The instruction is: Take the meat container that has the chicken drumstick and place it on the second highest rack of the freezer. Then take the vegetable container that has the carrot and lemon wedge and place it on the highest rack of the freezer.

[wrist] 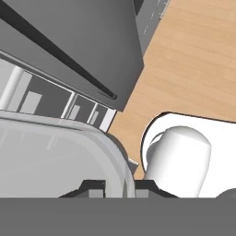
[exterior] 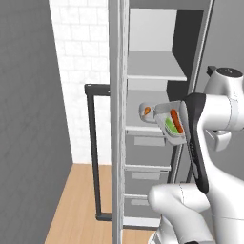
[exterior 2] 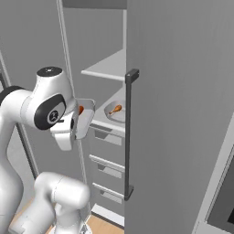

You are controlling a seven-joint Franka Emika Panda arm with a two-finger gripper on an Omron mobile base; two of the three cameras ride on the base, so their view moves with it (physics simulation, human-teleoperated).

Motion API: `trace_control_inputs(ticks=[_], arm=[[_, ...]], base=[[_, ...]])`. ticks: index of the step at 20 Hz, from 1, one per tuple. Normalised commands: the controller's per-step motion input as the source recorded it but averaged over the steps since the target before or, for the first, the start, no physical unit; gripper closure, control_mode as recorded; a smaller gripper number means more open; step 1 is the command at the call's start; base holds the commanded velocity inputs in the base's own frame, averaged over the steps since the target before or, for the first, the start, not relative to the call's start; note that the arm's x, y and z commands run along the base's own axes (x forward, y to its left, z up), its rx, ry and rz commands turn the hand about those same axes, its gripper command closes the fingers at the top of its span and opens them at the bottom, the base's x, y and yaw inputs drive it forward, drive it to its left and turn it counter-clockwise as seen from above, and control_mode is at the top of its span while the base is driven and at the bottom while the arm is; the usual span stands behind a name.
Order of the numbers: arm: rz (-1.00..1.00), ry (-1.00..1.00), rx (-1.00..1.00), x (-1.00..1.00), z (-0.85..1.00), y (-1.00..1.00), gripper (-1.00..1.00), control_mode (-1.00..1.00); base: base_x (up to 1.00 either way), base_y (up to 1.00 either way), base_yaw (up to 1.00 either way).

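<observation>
The freezer (exterior: 119, 143) stands open. On its second highest rack (exterior: 136, 128) sits the meat container (exterior: 147, 110) with the chicken drumstick (exterior 2: 115, 109) in it. In front of that rack, the vegetable container (exterior: 172, 123) hangs steeply tilted in the air, holding the carrot (exterior: 176, 120) and the green lemon wedge (exterior: 169, 126). In the hand view my gripper (wrist: 120, 188) is shut on the container's clear rim (wrist: 115, 152), one fingertip on each side. The highest rack (exterior: 155, 66) is bare, above the held container.
The freezer door (exterior 2: 183, 114) with its dark bar handle (exterior 2: 129, 132) stands open on the right, and another dark handle (exterior: 93, 152) is on the left. Grey drawers (exterior: 147, 171) lie under the racks. My own wrist (exterior: 195, 138) is close to the container. Below is wooden floor (wrist: 193, 60).
</observation>
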Motion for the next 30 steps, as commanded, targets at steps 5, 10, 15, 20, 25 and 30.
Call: trace_control_inputs(ticks=[5,10,15,20,25,30], arm=[[0.0,0.0,0.0,0.0,0.0,0.0,1.0,1.0],[0.0,0.0,0.0,0.0,0.0,0.0,1.0,1.0],[-0.02,-0.02,0.0,0.0,0.06,0.0,1.0,-1.0],[-0.08,-0.14,0.0,-0.35,0.38,0.0,1.0,-1.0],[-0.1,-0.22,0.0,-0.21,0.48,0.0,1.0,-1.0],[-0.1,-0.21,0.0,-0.12,0.36,0.0,1.0,-1.0]], base=[[0.5,0.19,0.01],[0.44,0.27,0.0],[0.09,0.02,-0.01],[0.0,0.0,0.0],[0.0,0.0,0.0],[0.0,0.0,0.0]])
